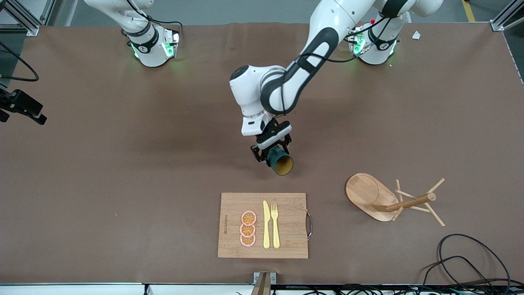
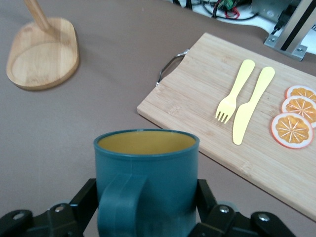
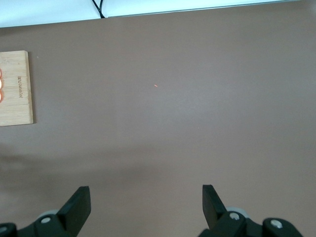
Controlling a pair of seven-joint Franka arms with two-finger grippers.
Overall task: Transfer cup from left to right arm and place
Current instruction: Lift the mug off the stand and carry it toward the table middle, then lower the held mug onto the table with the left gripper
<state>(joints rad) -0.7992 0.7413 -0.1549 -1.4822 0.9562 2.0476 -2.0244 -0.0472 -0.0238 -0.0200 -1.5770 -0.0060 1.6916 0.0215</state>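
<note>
The dark teal cup [image 1: 281, 162] with a mustard inside hangs in the air above the bare table, between the middle of the table and the cutting board. It is tilted, with its mouth toward the front camera. My left gripper [image 1: 275, 153] is shut on it, one finger on each side of the body. In the left wrist view the cup [image 2: 148, 182] fills the space between the fingers [image 2: 84, 200], handle toward the camera. My right gripper [image 3: 146, 202] is open and empty above bare table. It is partly in the front view, where its fingers show at the left edge.
A wooden cutting board [image 1: 290, 229] with a yellow knife [image 1: 266, 224], a fork [image 1: 275, 225] and orange slices [image 1: 248, 228] lies near the front edge. A wooden peg rack [image 1: 389, 198] stands toward the left arm's end. Black cables [image 1: 462, 258] lie at that front corner.
</note>
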